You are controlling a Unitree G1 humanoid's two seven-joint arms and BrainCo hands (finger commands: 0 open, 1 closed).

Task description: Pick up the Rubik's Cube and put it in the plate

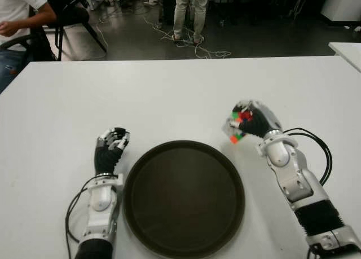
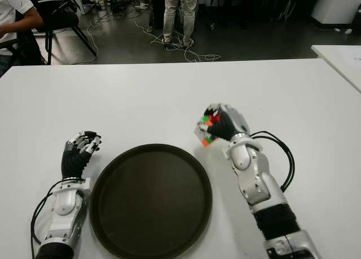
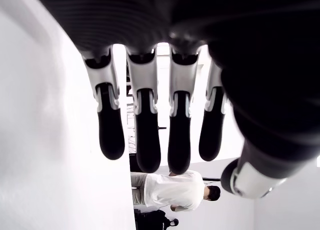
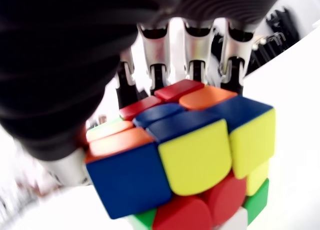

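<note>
My right hand (image 1: 245, 122) is shut on the Rubik's Cube (image 1: 237, 127), holding it just above the white table (image 1: 169, 95) beyond the right rim of the round dark plate (image 1: 184, 198). The right wrist view shows the cube (image 4: 185, 160) filling the palm, with the fingers (image 4: 197, 59) wrapped over its far side. The plate lies at the table's near edge between my two arms, with nothing in it. My left hand (image 1: 111, 143) shows to the left of the plate, fingers loosely curled and holding nothing.
Black cables (image 1: 313, 143) trail from my right forearm across the table. Another white table's corner (image 1: 347, 50) is at the far right. A seated person (image 1: 17, 22) is at the far left, and a standing person's legs (image 1: 189, 13) are beyond the table.
</note>
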